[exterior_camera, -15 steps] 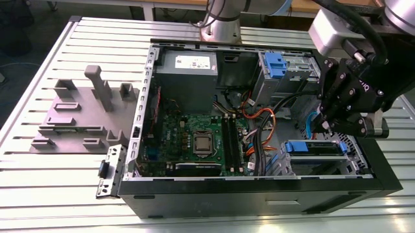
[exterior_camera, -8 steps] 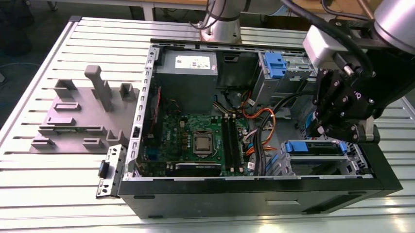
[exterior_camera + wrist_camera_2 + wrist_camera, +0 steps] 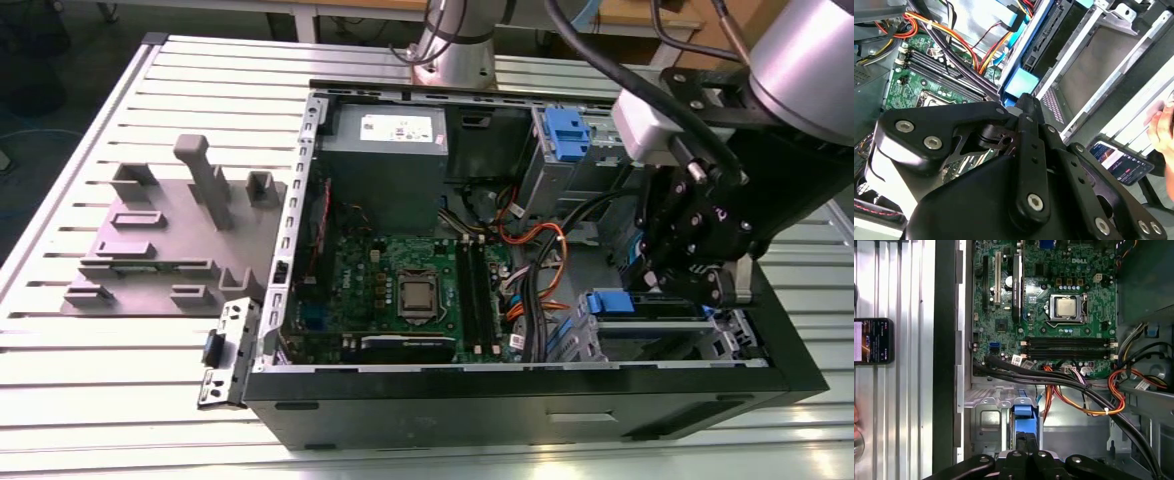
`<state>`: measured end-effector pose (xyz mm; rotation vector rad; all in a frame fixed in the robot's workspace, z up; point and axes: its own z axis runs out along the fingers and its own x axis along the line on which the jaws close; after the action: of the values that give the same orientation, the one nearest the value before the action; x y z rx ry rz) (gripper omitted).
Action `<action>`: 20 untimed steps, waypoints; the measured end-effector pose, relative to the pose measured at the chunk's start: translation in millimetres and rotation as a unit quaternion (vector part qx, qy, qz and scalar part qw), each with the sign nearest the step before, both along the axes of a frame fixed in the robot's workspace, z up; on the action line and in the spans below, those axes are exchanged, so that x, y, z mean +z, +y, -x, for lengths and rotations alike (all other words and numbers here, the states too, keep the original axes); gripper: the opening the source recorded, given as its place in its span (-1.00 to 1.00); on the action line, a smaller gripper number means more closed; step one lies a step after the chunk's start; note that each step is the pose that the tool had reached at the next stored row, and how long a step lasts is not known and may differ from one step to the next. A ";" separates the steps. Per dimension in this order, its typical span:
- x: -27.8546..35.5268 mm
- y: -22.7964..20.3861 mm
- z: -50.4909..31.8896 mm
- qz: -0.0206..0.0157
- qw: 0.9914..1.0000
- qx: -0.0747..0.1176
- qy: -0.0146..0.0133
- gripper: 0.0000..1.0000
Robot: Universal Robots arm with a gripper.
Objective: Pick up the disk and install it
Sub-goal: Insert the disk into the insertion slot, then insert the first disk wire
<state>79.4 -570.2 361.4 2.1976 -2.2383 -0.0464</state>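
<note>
From my remote seat, the exterior view has one open computer case (image 3: 534, 385) lying on the slatted table (image 3: 80, 380), and my one gripper (image 3: 687, 285) is down inside it at about 3 o'clock from the motherboard (image 3: 400, 290). The disk (image 3: 654, 305) sits in the drive cage right under the gripper, its blue end tab (image 3: 610, 302) poking out toward the motherboard; in the first wrist view that blue tab (image 3: 1023, 412) is right at the gripper's tips (image 3: 1026, 447). Whether the claw is pinched on it or just parked over it, I can't tell from these angles. I count two blue plastic bits in the exterior view: that tab and a second blue caddy (image 3: 566, 135) at roughly 12 o'clock from it, next to one grey power supply (image 3: 387, 150). One grey fixture tray (image 3: 167, 235) sits at 9 o'clock from the case. One phone (image 3: 873, 341) rests on the table outside the case wall in the first wrist view.
</note>
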 end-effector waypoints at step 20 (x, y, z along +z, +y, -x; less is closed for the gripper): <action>-5.0 -0.1 -3.7 0.000 1.000 0.000 0.000 -0.79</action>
<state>83.1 -570.2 356.4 2.1977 -2.2383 -0.0466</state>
